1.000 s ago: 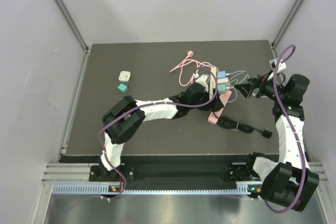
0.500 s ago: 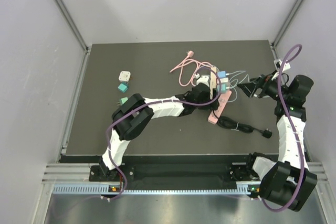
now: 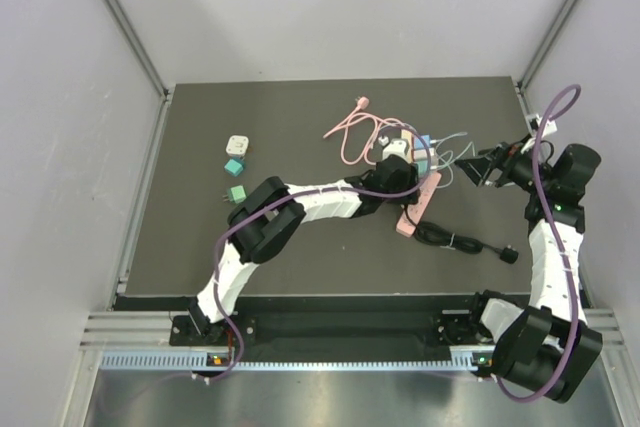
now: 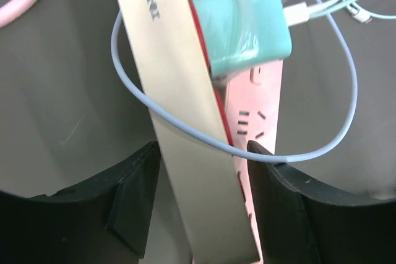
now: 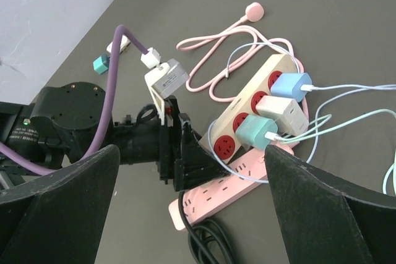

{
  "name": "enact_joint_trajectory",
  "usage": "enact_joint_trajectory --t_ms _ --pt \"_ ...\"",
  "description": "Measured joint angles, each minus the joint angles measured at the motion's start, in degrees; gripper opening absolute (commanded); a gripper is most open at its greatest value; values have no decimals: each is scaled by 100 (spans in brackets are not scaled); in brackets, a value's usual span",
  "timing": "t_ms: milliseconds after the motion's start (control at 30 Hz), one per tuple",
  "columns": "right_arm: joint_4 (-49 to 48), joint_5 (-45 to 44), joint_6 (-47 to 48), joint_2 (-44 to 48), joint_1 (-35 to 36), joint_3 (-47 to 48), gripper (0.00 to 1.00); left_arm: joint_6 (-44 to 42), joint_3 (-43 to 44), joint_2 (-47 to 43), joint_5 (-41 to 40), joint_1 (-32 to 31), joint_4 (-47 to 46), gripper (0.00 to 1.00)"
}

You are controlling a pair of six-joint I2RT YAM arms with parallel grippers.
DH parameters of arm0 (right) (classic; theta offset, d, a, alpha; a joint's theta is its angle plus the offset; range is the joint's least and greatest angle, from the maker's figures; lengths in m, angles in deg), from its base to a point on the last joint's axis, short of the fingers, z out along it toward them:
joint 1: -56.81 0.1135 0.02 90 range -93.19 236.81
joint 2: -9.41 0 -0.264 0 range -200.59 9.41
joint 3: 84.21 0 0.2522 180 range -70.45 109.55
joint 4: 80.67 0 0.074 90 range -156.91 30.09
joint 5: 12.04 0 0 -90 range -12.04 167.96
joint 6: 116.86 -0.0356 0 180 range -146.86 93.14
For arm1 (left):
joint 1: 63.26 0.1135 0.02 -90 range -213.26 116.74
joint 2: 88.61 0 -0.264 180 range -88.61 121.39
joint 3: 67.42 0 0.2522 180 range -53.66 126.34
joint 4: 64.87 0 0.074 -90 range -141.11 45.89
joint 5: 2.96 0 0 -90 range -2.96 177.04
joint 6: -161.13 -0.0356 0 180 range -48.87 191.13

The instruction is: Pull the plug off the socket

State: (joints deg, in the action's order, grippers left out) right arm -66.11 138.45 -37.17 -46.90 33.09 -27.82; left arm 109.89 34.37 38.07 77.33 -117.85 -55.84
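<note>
far left of the desk (image 3: 290, 237): a few loose adapters (image 3: 236, 155), not involved

left end effector (image 4: 204, 153) reaches across to the near end of the beige strip (image 4: 185, 109), one finger each side, spread wide and close against it. can't tell if it's actually clamping or just straddling. my read: it's the bracing hand

three plugs sit in that strip: teal plug (image 5: 253, 132) nearest the left fingers, then white plug (image 5: 281, 110), then blue plug (image 5: 292, 86), cables trailing off right. all look fully seated, none lifted

pink strip (image 5: 213, 199) lies right against the beige one

right end effector (image 3: 468, 169) hovers just right of the plugs, released, nothing in it, touching nothing

status: approach roughly done. grasp on a plug and the pull itself both left, zero plugs out
</note>
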Motion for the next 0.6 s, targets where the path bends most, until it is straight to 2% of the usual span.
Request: enact_joint_trajectory --t_ms 133,233,300,367,400,600 --pt "0 17 -26 0 -22 0 100 -20 229 142 -81 -2 55 56" --pt "-7 37 -42 -4 -50 -2 100 -17 319 188 -136 -2 146 42" --pt "-42 48 -44 -4 -59 -26 100 61 328 188 -229 0 201 25" --pt "-44 66 -48 -11 -59 -46 100 -9 341 188 -197 0 138 13" --pt "-57 72 -48 -11 -61 -68 100 -79 332 188 -168 0 131 0" --pt "-85 136 -94 -57 -72 -103 100 -173 -83 9 -175 4 -240 0"
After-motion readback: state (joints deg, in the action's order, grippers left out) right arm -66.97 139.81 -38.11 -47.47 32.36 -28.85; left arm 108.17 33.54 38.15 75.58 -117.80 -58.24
